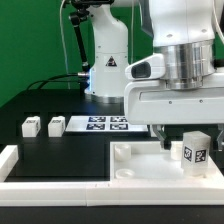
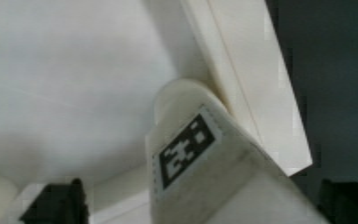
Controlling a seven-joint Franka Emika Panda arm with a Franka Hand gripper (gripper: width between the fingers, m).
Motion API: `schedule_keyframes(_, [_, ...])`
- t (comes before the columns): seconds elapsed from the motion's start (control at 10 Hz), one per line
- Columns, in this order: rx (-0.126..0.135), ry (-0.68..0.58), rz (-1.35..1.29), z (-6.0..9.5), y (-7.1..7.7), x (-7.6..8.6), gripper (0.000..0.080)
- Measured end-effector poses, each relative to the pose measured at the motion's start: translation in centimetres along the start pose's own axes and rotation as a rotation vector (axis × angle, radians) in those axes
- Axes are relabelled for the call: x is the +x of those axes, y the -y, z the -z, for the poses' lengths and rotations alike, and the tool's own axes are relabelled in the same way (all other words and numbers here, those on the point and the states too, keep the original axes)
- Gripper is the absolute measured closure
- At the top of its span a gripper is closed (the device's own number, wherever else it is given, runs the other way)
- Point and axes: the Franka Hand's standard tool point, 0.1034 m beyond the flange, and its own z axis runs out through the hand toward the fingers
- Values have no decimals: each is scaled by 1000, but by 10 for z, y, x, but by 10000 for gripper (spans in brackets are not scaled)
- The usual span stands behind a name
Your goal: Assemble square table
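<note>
The arm [image 1: 105,45] is cased in smooth white shells. Its base [image 1: 103,68] carries a black triangular marking and a pale blue-white glowing lamp, and black cables [image 1: 70,40] run down beside the column. The wrist shows a silver-grey metal flange [image 1: 190,60] with a grey round cap [image 1: 140,68] on the adjoining white joint; the gripper [image 1: 180,138] has a boxy white housing and short, near-black fingers [image 2: 60,200].

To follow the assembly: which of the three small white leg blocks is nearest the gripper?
The leg block standing on the white slab, right by the gripper; the two other leg blocks sit far off on the black table.
</note>
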Motion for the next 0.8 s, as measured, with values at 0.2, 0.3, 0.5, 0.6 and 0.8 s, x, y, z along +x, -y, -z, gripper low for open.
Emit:
schedule_keyframes(0.2, [-30,-10,336,2,1,2,150])
schedule_keyframes(0.3, [-38,-15,453,2,3,2,150])
schedule_keyframes(0.5, [-48,-37,553,-3,1,4,150])
schedule_keyframes(0.6, [-47,-37,532,-3,1,4,155])
schedule_keyframes(0.8, [-42,-38,412,-4,2,4,311])
